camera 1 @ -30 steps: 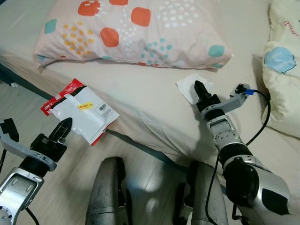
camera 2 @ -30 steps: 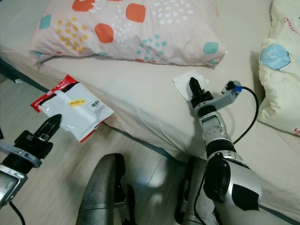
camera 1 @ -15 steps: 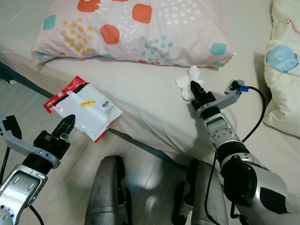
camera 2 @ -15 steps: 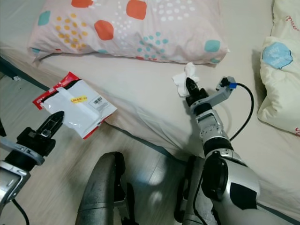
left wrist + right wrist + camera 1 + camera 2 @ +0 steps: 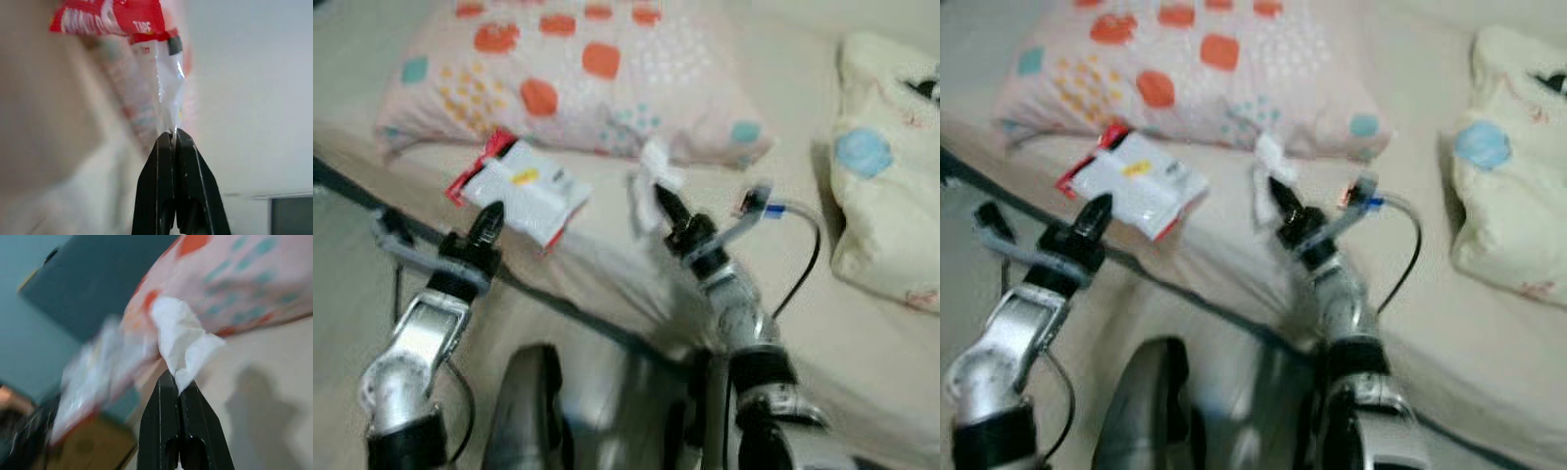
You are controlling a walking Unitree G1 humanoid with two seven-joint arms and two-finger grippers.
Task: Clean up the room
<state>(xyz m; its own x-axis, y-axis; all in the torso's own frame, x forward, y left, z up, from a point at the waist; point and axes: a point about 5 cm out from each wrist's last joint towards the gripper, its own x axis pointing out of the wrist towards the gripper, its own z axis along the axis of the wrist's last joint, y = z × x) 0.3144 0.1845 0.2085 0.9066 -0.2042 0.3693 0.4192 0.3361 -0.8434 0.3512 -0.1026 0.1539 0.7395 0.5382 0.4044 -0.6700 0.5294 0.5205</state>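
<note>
The left gripper [image 5: 171, 134] pinches the edge of a red-and-white plastic packet [image 5: 524, 186], lifted above the bed [image 5: 862, 333]; the right gripper [image 5: 175, 377] is clamped on a crumpled white tissue [image 5: 183, 340], raised before the spotted pillow [image 5: 597, 69].

Blurred frames. Spotted pillow [image 5: 597, 73], orange and teal patches, lies on beige bed [image 5: 862, 333]. Cream cushion [image 5: 891, 196], blue round patch, sits to the pillow's right.

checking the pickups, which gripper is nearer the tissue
Right. The right gripper is shut on the tissue, lifted off the bed. The left gripper holds the wrapper, off to the tissue's left.
</note>
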